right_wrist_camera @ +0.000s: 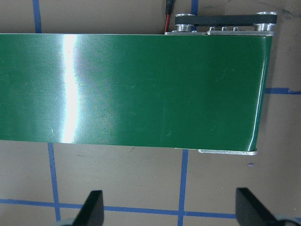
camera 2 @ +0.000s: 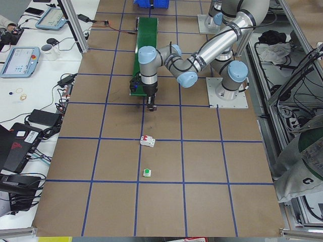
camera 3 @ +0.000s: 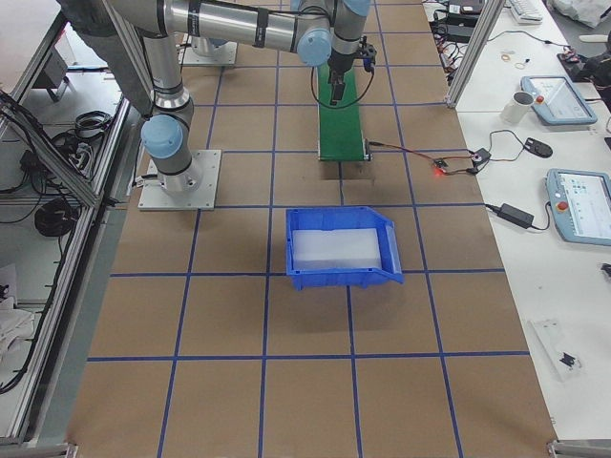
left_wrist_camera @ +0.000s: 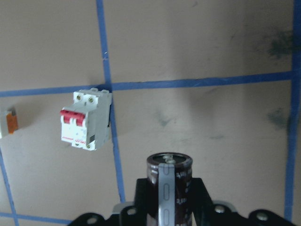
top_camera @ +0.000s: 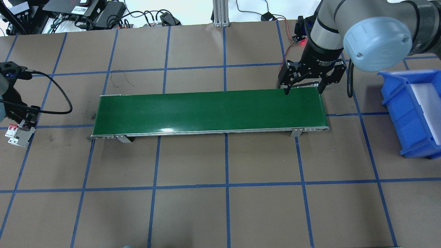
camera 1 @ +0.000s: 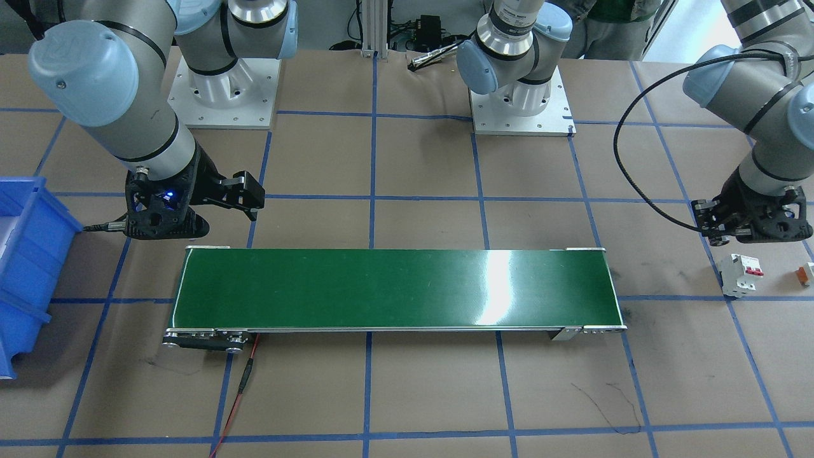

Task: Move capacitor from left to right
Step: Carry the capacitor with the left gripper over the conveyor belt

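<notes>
Capacitor [left_wrist_camera: 181,176] clamped in left tool [left_wrist_camera: 169,190], near white breaker [left_wrist_camera: 86,118]; right tool [top_camera: 303,91] spread wide.

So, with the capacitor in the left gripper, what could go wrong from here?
1. The capacitor is a round cylinder pinched by the left gripper; it might slip, or roll once laid on the green belt.
2. The white breaker lies close by the left gripper and could get knocked only if the arm dips well down.
</notes>
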